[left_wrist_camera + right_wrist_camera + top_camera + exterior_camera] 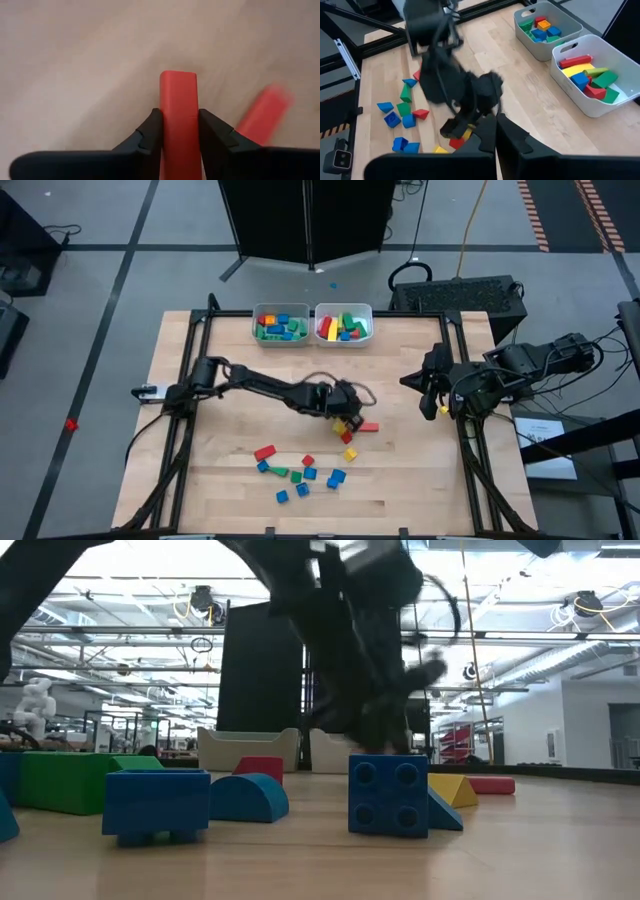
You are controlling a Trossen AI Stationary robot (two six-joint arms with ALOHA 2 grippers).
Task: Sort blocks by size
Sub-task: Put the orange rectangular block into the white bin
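Left wrist view shows the two dark fingers (pixel 150 132) clamped on a red bar (pixel 178 115), its long axis running straight out between them, away from the wrist. A second red block (pixel 262 112) lies on the wood just beside it. From above, the left gripper (pixel 347 420) sits near the table's middle, with the two bins (pixel 312 340) well beyond it at the far edge and loose blocks (pixel 300 470) on the near side. The right gripper (pixel 430 385) waits at the right edge; its fingers are closed together.
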